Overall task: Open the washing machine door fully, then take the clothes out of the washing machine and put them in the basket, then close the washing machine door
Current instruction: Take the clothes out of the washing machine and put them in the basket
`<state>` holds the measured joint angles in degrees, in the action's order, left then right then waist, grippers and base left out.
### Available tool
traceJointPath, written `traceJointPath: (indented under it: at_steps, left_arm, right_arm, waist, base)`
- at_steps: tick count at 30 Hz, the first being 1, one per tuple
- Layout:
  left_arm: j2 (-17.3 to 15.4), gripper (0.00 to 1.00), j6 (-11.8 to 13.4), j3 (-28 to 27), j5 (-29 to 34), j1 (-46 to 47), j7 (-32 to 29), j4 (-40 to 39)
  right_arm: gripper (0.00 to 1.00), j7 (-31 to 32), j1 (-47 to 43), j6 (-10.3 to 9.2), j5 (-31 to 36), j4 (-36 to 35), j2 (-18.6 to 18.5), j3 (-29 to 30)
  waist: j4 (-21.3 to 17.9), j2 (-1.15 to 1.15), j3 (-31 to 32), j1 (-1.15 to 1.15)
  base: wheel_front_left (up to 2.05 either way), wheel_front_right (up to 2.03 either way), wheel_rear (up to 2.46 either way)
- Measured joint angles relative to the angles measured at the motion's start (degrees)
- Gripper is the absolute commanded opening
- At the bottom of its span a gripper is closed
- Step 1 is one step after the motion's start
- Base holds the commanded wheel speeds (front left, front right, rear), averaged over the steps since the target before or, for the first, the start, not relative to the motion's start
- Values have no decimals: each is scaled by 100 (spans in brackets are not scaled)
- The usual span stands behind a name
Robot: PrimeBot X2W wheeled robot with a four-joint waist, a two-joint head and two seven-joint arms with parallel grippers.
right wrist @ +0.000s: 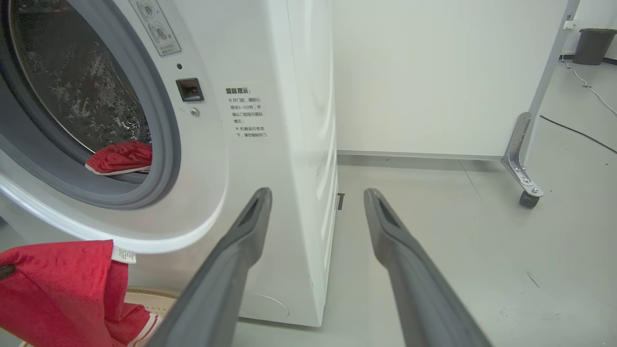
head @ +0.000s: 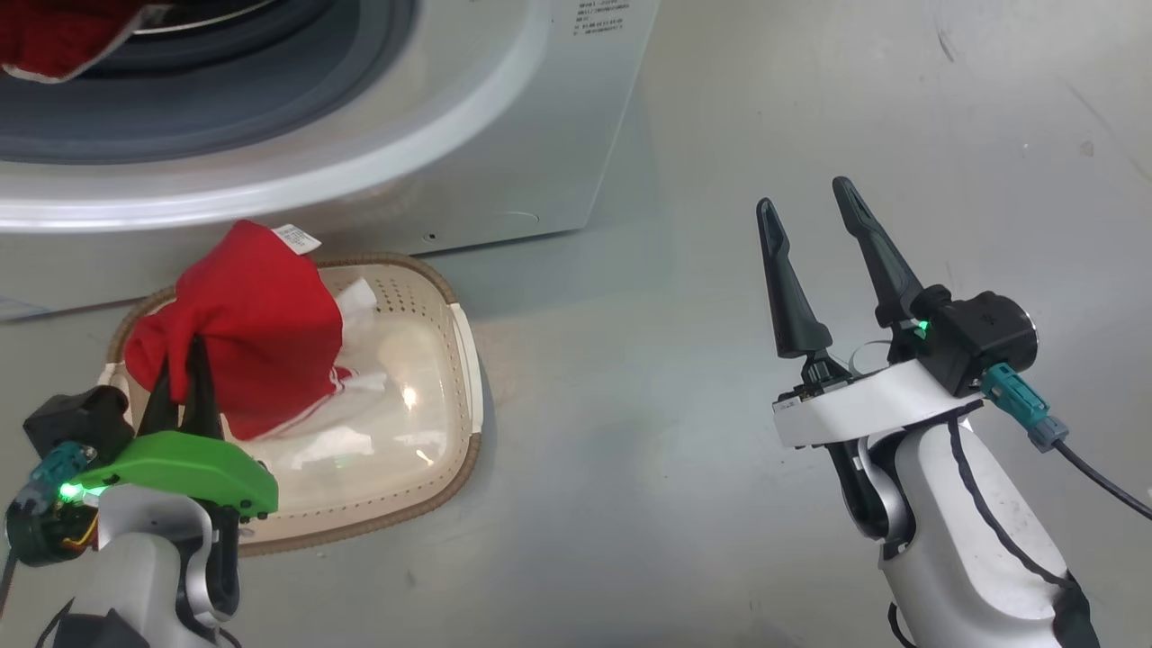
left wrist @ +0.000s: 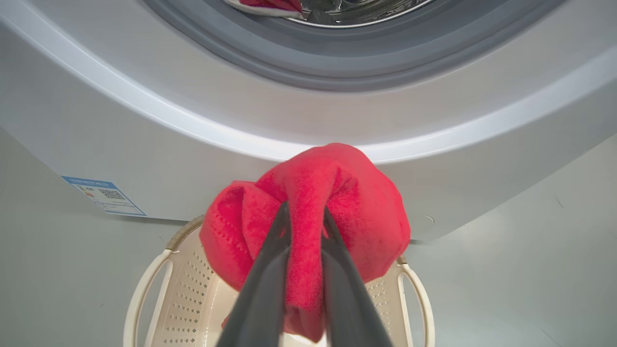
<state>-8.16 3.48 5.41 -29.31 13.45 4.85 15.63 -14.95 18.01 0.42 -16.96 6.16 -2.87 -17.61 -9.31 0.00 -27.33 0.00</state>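
Observation:
My left gripper [head: 184,346] is shut on the clothes [head: 247,328], a red garment with white trim that hangs bunched over the cream basket [head: 468,360]. In the left wrist view the red fabric [left wrist: 308,212] is pinched between the two dark fingers above the basket [left wrist: 144,289]. The white washing machine [head: 504,108] stands behind, its grey-gasketed drum mouth [right wrist: 159,144] open, with another red piece [right wrist: 120,156] lying at its lip. The washing machine door is out of view. My right gripper [head: 805,211] hangs open over the bare floor to the right, holding nothing.
Grey floor [head: 720,135] spreads right of the machine. A white partition wall on a castor foot [right wrist: 523,188] stands behind, with a dark bin [right wrist: 592,46] far back. A blue label [left wrist: 103,195] marks the machine's lower front.

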Motion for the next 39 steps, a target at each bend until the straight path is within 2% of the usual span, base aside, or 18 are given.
traceJointPath:
  at_steps: [18,32,33,34,36,39]
  left_arm:
    - [11,0,-348,-104,-489,1092,-434,1825]
    - [-4,0,-593,-140,-511,1632,-426,2787]
    - [5,5,-632,-133,-536,1647,-427,2856]
    - [13,32,-642,-131,-546,1651,-424,2904]
    - [35,100,-697,-164,-636,1663,-417,2996]
    - [85,100,-797,-114,-676,1728,-378,3087]
  right_arm:
    - [100,0,740,-58,0,-231,-5,-86]
    - [100,0,879,-111,-2,-97,-5,-123]
    - [100,0,879,-113,-2,-80,-5,-123]
    - [100,0,879,-112,-2,-71,-5,-124]
    - [100,0,886,-112,-2,-54,-4,-130]
    - [100,0,888,-112,-2,1,-5,-94]
  waist:
    - [-214,0,-1357,0]
    - [-238,0,-1543,0]
    - [-233,0,-1524,1]
    - [-227,0,-1502,1]
    - [-220,0,-1450,0]
    - [-205,0,-1350,0]
  base:
    - [0,0,0]
    - [0,0,0]
    - [0,0,0]
    - [0,0,0]
    - [0,0,0]
    - [0,0,0]
